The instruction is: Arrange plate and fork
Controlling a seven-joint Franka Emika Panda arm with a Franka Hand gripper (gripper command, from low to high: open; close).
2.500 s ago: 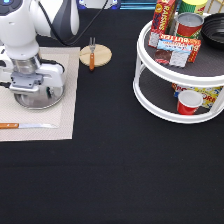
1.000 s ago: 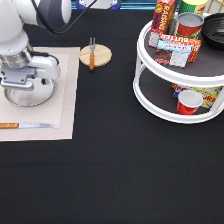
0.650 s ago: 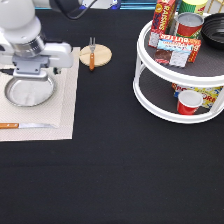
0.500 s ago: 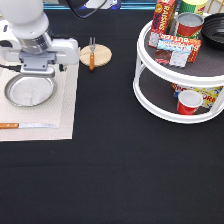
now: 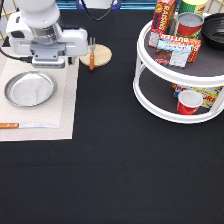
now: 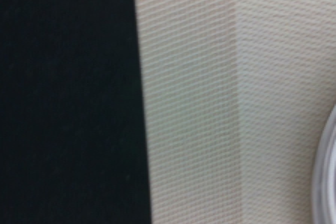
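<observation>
The silver plate (image 5: pixel 30 89) lies flat on the beige placemat (image 5: pixel 62 107) at the exterior view's left. Its rim shows in the wrist view (image 6: pixel 328 175). The fork (image 5: pixel 91 54) with its brown-orange handle lies across the round wooden disc (image 5: pixel 101 55), to the right of the placemat's top corner. My gripper (image 5: pixel 48 64) hangs over the placemat's top edge, above the plate and to the left of the fork. It holds nothing that I can see.
A wooden-handled knife (image 5: pixel 25 125) lies along the placemat's bottom edge. A white two-tier round shelf (image 5: pixel 150 95) at the right holds cans, boxes, a black bowl and a red cup (image 5: pixel 189 102). The tabletop is black.
The gripper has risen from the plate and moved toward the top right, closer to the fork. The plate stays on the placemat, now uncovered.
</observation>
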